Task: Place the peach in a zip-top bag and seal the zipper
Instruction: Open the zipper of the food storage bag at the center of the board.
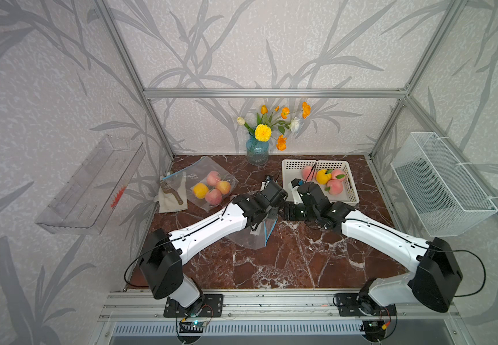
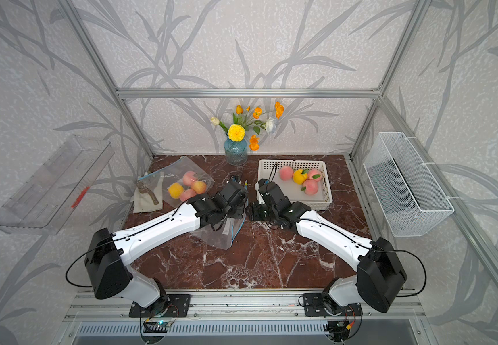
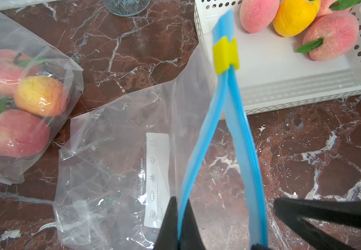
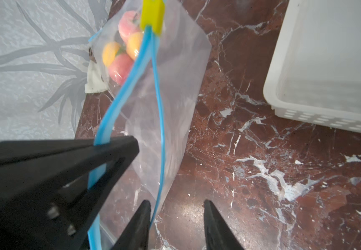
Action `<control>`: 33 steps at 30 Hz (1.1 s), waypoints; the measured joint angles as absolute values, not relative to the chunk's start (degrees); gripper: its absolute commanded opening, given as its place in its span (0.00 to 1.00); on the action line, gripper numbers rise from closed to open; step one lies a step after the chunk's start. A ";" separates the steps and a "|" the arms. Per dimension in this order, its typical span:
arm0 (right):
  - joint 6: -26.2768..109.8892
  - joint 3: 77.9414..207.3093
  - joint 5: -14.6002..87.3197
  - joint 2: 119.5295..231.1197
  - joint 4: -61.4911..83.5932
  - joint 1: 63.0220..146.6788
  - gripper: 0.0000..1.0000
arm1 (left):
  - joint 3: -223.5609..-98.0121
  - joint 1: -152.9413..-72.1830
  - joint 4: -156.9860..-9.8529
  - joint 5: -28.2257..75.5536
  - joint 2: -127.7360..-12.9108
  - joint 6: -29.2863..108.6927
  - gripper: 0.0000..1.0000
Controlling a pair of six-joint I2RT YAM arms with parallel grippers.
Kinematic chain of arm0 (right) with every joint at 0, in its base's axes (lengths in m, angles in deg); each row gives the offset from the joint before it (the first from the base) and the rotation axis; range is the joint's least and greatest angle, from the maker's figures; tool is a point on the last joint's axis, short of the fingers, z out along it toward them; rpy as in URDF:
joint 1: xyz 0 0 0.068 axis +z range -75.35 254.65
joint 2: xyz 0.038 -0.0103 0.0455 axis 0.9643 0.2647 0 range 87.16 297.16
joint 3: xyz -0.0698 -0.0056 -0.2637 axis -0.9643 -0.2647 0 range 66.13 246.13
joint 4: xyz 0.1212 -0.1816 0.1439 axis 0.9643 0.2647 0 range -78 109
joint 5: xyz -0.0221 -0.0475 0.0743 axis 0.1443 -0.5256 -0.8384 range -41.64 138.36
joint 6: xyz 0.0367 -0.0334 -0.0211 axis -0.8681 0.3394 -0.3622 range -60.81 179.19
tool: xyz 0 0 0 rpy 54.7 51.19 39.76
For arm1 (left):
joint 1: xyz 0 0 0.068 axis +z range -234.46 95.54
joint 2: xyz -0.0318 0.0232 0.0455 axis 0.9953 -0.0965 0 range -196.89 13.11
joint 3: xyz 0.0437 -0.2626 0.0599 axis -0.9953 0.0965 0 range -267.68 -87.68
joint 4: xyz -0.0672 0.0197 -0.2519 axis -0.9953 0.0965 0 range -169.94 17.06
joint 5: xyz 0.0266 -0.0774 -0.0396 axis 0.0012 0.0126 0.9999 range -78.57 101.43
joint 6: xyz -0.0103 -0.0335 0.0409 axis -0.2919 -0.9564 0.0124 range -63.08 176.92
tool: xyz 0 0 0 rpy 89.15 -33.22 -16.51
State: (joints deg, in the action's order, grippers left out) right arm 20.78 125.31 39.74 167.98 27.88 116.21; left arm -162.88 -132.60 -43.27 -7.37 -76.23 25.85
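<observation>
**Left gripper** [image 3: 181,203]: fingers together, clamped on one blue zipper strip [image 3: 199,151] of the empty zip-top bag [image 3: 114,151].

**Right gripper** [image 4: 176,202]: fingers apart, pinching nothing. The second blue strip [image 4: 161,129] runs down between them, close against one finger [image 4: 140,223]. Whether it touches that finger cannot be told.

**Zip-top bag**: clear plastic with a white printed label panel, its mouth open. The two strips stand parted at the left fingers and meet at the yellow slider [image 3: 226,55], out beyond the fingertips. The body hangs below the clamped strip and crumples on the marble tabletop [image 1: 271,263], under the left fingers.

**Peaches**: three pink ones, for example the pink peach [image 1: 334,186], and a yellow peach [image 1: 323,176]. All four lie in the white perforated basket [image 1: 289,163], behind the right fingers and to their right, apart from them. In the left wrist view the basket lies past the slider, beyond the left fingertips.

**Filled bag** [image 1: 203,165]: a second zip-top bag holding four fruits. It lies flat on the tabletop, farther back than the left fingers and to their left, well apart from them.

**Cream cloth** [image 1: 168,204]: a brown-handled tool lies on it. It is just left of the filled bag, farther left of the left fingers.

**Blue glass vase** [image 1: 257,150]: holds orange, yellow and white flowers. It stands at the back wall, well beyond both pairs of fingertips.
</observation>
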 measured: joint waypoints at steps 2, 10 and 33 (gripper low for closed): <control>20.73 124.53 40.94 167.98 29.04 116.27 0.38 | -163.08 -132.34 -43.45 -7.59 -76.23 25.66 0.00; 21.41 124.26 46.99 168.09 31.55 116.17 0.34 | -163.25 -131.14 -43.51 -7.70 -74.05 25.61 0.00; 28.71 124.31 41.11 164.76 29.35 107.95 0.68 | -160.91 -126.57 -46.40 5.98 -74.44 22.40 0.00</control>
